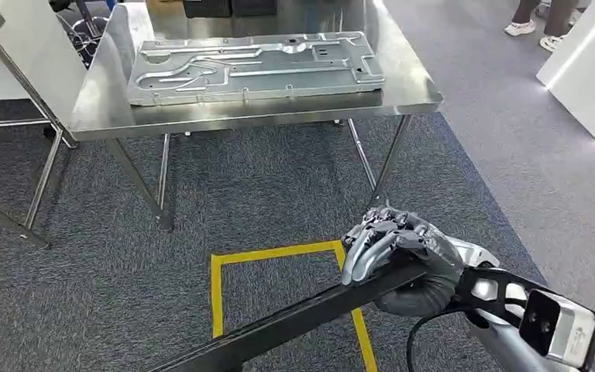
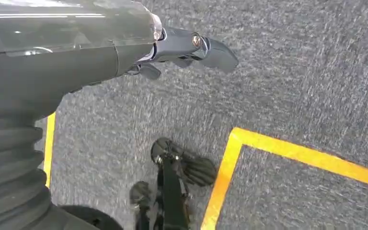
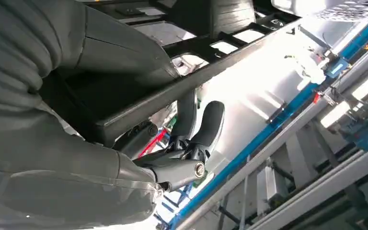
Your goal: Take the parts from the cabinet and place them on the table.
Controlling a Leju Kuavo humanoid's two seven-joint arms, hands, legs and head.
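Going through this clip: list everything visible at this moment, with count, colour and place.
Stamped sheet-metal panel: one, silver-grey, flat on the table.
Stainless steel table: one, shiny, ahead of the robot.
Long black metal bar part: one, black, carried low over the carpet.
Yellow floor tape outline: one, yellow, on the grey carpet.
White panels: white, far right.
Person's legs: far right, behind the table.
Right hand: grey, grips the bar.
Left hand: grey, over the carpet; its grip is unclear.
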